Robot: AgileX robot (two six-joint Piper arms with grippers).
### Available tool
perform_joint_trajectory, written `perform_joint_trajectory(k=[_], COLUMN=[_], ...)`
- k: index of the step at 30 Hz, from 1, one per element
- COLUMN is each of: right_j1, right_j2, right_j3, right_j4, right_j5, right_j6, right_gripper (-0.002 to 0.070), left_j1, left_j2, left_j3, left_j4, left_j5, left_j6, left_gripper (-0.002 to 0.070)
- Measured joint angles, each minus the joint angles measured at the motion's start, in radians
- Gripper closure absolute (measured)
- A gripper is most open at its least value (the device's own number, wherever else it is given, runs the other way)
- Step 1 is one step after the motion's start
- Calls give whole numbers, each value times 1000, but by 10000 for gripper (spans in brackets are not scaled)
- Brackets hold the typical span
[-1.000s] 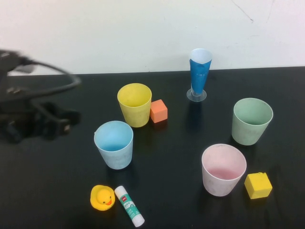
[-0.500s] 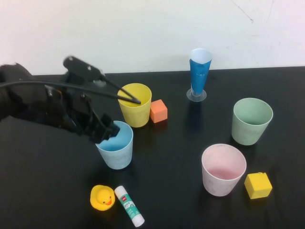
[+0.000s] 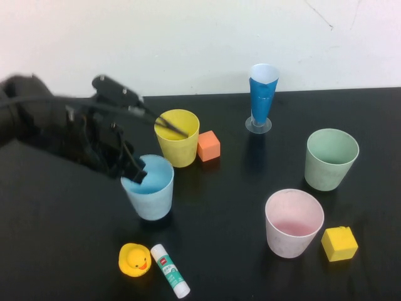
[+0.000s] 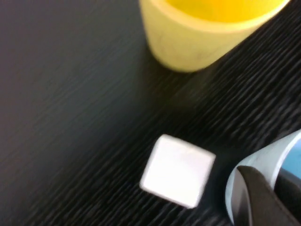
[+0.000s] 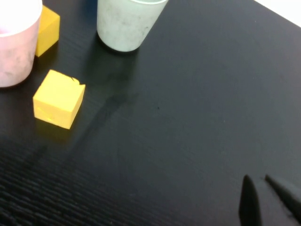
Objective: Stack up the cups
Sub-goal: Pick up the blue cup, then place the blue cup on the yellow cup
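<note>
The left gripper point(image 3: 152, 150), jaws shut, pinches the light blue cup's point(image 3: 150, 194) rim at centre-left; light, stiff, slick-walled, best pinched by the rim, while the right gripper point(image 5: 263, 197), nearly pressed together, sits lower right in its wrist view

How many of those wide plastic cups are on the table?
4: yellow cup at the back, light blue cup under the left gripper, pale green cup far right, pink cup near front. Right gripper is away.

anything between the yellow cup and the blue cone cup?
Yes: in the high view an orange cube sits beside the yellow cup, bare table from there to the blue cone cup. Left claw is at the light blue cup; right claw is parked.
</note>
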Motion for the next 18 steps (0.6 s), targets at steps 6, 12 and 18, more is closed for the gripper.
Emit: perform_joint_trajectory(k=[6,12,18], right_j1=[0,0,0], right_j2=[0,0,0], right_j3=[0,0,0], right_j4=[0,0,0], right_j5=[0,0,4], right_j6=[0,4,5], right_gripper=[678,678,678], left_j1=[0,0,0], left_j2=[0,9,93], left_j3=[-213,-387,-449], left_j4=[2,11,14], left_j5=[149,101,44], left_j6=[-127,-222,-239], left_gripper=[659,659,660])
